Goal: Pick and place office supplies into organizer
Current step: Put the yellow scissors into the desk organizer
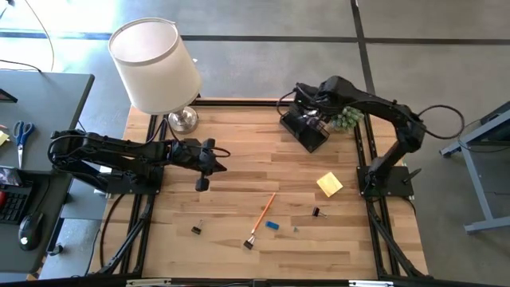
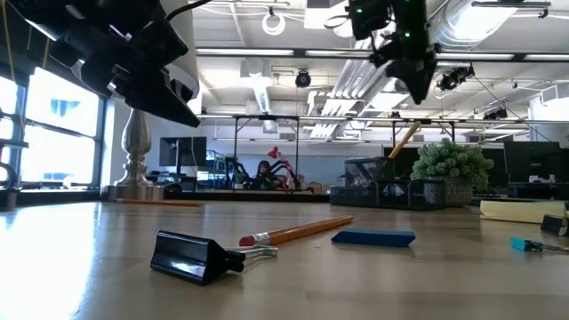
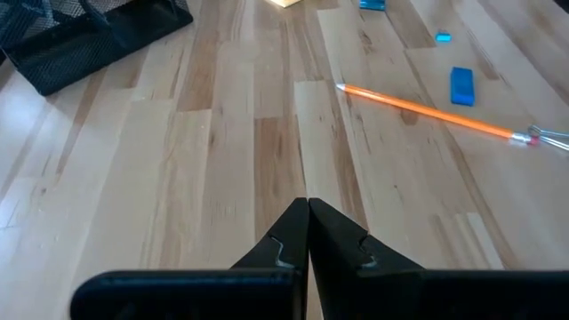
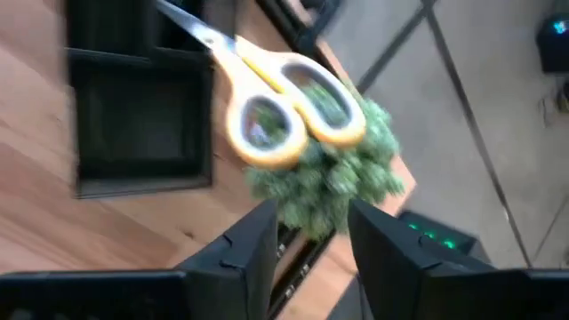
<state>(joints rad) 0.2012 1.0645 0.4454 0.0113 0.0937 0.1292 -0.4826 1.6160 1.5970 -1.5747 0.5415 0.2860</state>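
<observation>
The right gripper (image 4: 307, 244) hangs over the organizer (image 1: 307, 127) at about one o'clock on the worktop (image 1: 239, 159), jaws parted and empty. Just ahead of them the yellow-handled scissors (image 4: 289, 102) stand blade-down in the organizer's upright compartment, handles up, with the green plant (image 4: 329, 182) right behind. That gap between jaws and handles reads like a release: the scissors sit on their own, so the tall slot is doing the holding.

Over at nine o'clock, the left gripper (image 3: 308, 233) waits above bare wood with jaws pressed together, holding nothing, clear of the working side.

Plenty left on the near half. The orange pencil (image 1: 264, 214) lies slanted around six o'clock, its eraser end touching a black clip (image 1: 249, 244), the blue eraser (image 1: 272, 226) just beside it. The yellow sticky pad (image 1: 329, 184) sits toward four o'clock, another clip (image 1: 318, 213) near it, and a third clip (image 1: 196, 230) off at seven. My guess: the pad is the right arm's closest reach.
</observation>
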